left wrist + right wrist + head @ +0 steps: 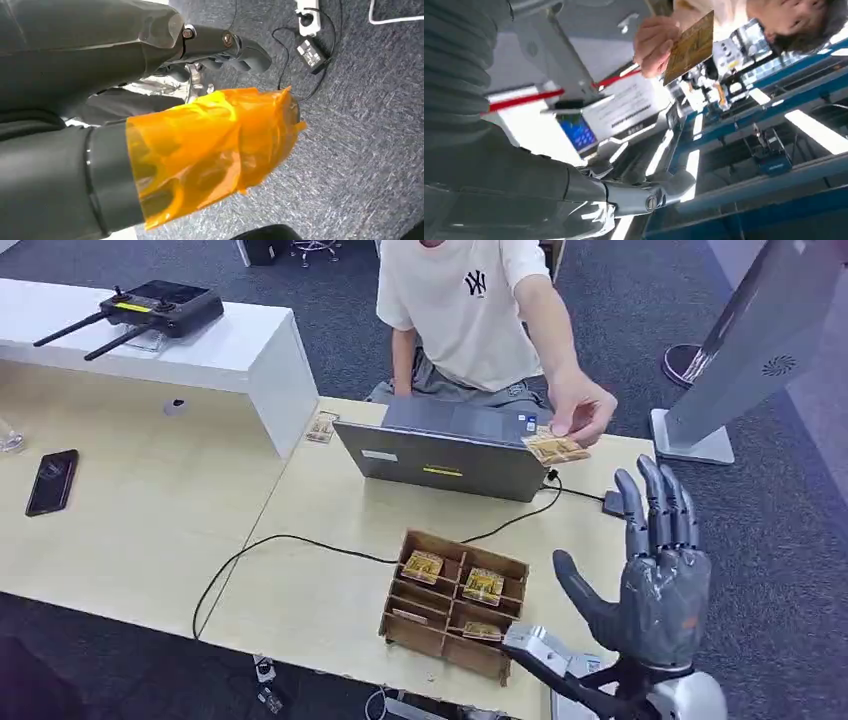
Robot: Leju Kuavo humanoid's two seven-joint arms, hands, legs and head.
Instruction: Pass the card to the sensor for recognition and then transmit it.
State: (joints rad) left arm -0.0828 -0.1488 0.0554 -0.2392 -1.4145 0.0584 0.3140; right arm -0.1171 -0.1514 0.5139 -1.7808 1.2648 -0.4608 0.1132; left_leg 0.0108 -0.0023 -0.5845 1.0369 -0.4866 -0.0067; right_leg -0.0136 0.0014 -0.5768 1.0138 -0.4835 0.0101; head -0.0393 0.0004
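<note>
Desk: person's hand (pixel 583 406) holds card (pixel 556 448) above empty, spread right hand (pixel 655 575).

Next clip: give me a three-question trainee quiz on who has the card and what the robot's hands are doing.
1. True or false: the right hand holds the card.
2. Who holds the card? A) a person's hand B) the wooden tray C) the laptop
3. Fill in: the right hand is raised with its fingers ____.

Key: 1 false; 2 A; 3 apart.
</note>
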